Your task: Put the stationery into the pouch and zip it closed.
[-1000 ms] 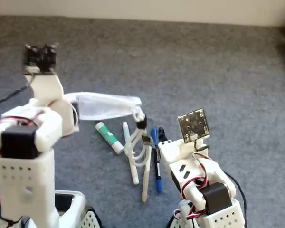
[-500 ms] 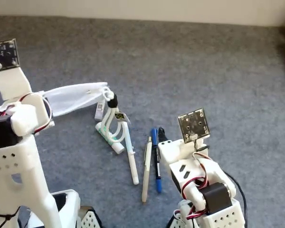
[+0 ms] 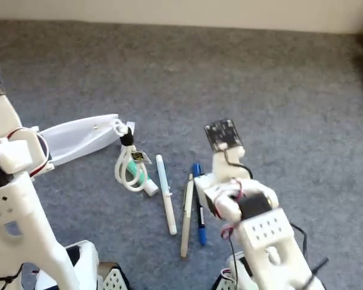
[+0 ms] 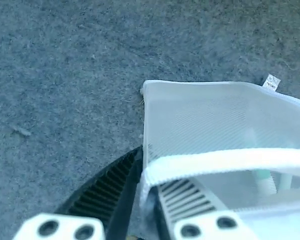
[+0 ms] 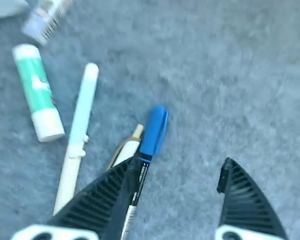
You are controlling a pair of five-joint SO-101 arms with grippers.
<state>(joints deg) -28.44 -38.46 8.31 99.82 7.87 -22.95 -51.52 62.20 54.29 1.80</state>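
The pouch (image 3: 78, 138) is pinched at its edge in the left gripper (image 4: 145, 170). The glue stick (image 3: 142, 178) and pale pen (image 3: 165, 193) lie just beside its far end — loading seems barely begun. Farther from the pouch, the right gripper (image 5: 176, 167) hovers spread over the blue pen (image 5: 152, 131) — next, descend and grasp it.

High cam: fixed, above and behind both arm bases, looks down over the tabletop (image 3: 290, 90), mid range. Left wrist cam: very close, faces along the left pincer (image 4: 147, 175) into the pouch (image 4: 205, 120) mesh, which the high cam also shows. Right wrist cam: close, looks down past the right pincer (image 5: 177, 165); shares the blue pen (image 5: 152, 132) and glue stick (image 5: 37, 92) with the high cam.
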